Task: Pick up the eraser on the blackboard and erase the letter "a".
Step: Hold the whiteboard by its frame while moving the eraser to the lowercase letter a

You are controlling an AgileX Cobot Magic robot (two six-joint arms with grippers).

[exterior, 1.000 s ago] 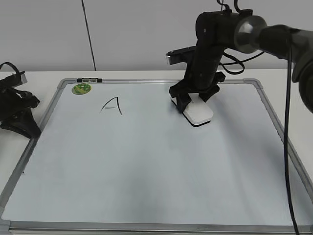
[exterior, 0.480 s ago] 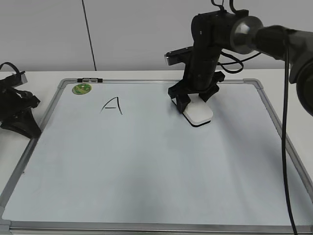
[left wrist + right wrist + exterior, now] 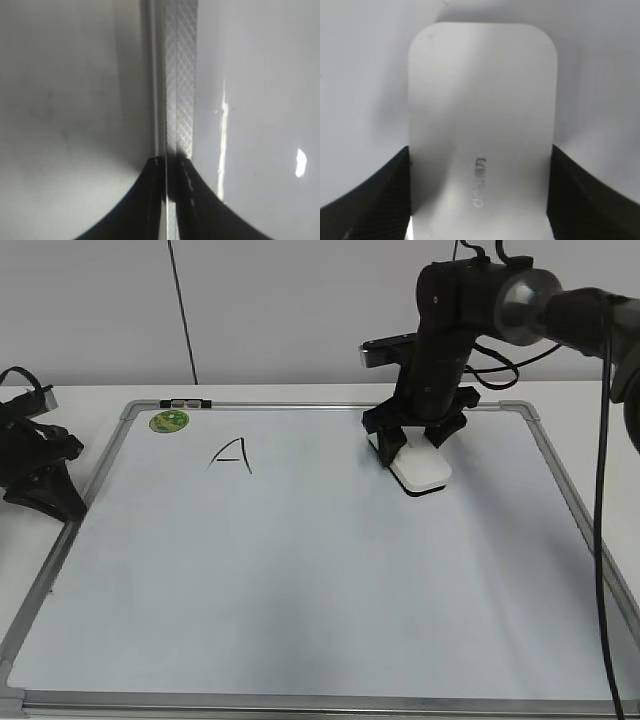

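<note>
I have the right tool (image 3: 417, 450) pinching the smooth white rounded-rectangular plastic eraser (image 3: 421, 471) across its long sides; in the right wrist view both dark fingers (image 3: 375, 192) press flush against the eraser (image 3: 481, 130), grey lettering facing up. It sits on the large white dry-erase blackboard with the grey metal frame (image 3: 560, 490), at about 1 o'clock from the board's centre, and I judge its dark underside to be touching the surface or just above it, though I cannot tell which.

The only writing I can see is the angular capital "A" (image 3: 229, 454) at about 10 o'clock, beside the round green sticker (image 3: 167, 421). No small lowercase "a" shows on the board; it may be hidden under the eraser and arm, so I take the wiping to be under way right here.

To do this well I would keep the eraser flat, press evenly downward, and rub in short strokes along its long axis, staying well clear of the capital. I would lift briefly to check for leftover ink.

The left tool (image 3: 40, 475) rests on the white table (image 3: 90, 395) at 9 o'clock, by the frame's edge (image 3: 180, 75); it is closed.
</note>
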